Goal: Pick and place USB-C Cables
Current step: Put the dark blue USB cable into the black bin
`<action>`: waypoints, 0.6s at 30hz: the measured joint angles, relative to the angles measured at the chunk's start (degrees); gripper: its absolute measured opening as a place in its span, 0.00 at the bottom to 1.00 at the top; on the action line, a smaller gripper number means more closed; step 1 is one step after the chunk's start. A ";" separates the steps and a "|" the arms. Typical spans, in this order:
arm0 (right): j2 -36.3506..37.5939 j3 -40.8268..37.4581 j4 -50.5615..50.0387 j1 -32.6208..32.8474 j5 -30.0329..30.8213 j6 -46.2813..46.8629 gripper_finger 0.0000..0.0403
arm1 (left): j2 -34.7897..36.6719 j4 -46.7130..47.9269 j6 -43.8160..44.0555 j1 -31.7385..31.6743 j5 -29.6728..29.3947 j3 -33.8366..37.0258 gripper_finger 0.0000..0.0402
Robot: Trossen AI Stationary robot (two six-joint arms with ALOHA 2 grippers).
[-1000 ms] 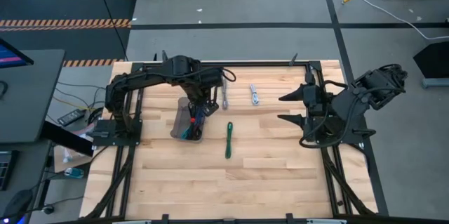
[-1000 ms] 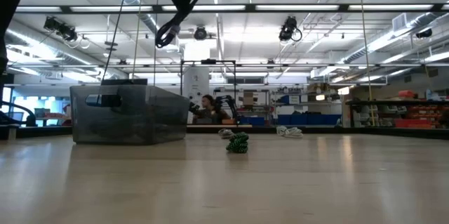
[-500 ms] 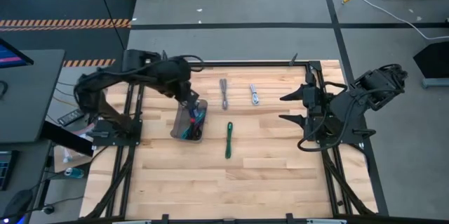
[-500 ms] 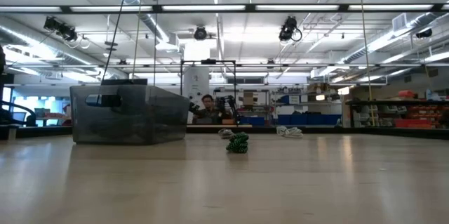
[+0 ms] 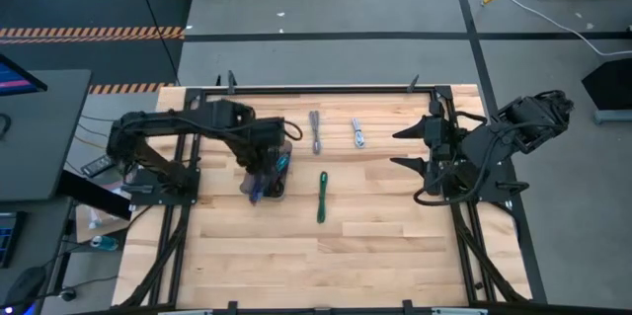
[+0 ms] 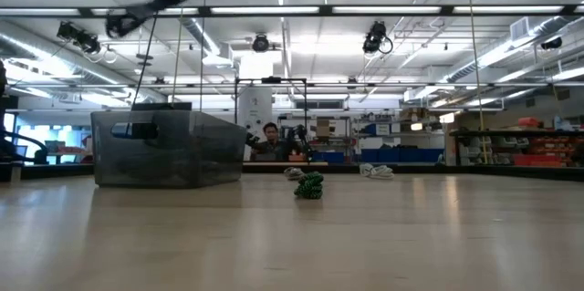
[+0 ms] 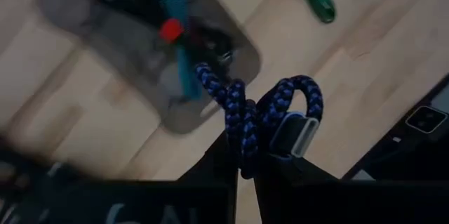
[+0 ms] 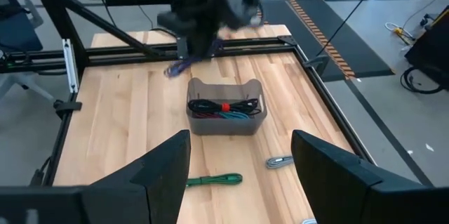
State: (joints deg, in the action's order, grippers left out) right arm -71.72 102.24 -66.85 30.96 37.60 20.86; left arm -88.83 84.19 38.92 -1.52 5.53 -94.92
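Note:
A blue-purple braided USB-C cable bundle (image 7: 245,115) hangs from my left gripper (image 7: 245,171), which is shut on it above the near end of the grey tray (image 5: 246,179). The same bundle shows over the tray's near end (image 5: 259,195) in the high view. The tray (image 8: 196,120) holds several bundles, among them a teal one (image 5: 281,163) and a black one with a red tie (image 8: 225,106). On the table lie a green bundle (image 5: 322,196), a grey one (image 5: 315,132) and a silver one (image 5: 357,132). My right gripper (image 5: 413,152) waits open at the table's right. My left gripper pinches the bundle's folded strands (image 7: 244,155) between its two fingers, coming from above and pointing down. The loops and the metal plug (image 7: 298,133) stick out past the fingertips. The bundle is lifted clear, above the tray.
A black frame rail (image 5: 326,88) runs along the table's far edge, with more rails down both sides. Bare wood (image 5: 326,256) stretches across the near half of the table. Beyond the far edge, a person (image 6: 270,140) sits in the room.
My left gripper has drawn back from the tray's far end toward the table's near-left, staying shut on the blue-purple bundle. It now hangs over the tray's near end. The bundle has travelled with it, clear of the tray.

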 joint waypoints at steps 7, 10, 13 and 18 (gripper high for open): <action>-0.07 0.00 2.23 -0.09 -0.16 0.36 0.63 | 3.62 -12.73 -4.40 -4.13 3.26 14.62 0.07; -0.28 0.00 3.05 -0.09 -0.17 0.64 0.63 | 4.27 -12.93 -6.47 -7.34 2.60 19.04 0.07; -0.49 0.00 3.21 -0.09 -0.28 1.52 0.63 | 4.86 -14.29 -9.30 -10.41 1.41 21.60 0.07; -0.59 0.00 5.28 -0.09 -0.28 1.75 0.63 | 4.85 -21.85 -14.41 -14.56 2.23 23.43 0.07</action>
State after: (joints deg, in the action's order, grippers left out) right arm -72.32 102.24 -61.57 30.87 37.32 22.61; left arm -83.99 62.34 24.51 -16.08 7.75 -71.49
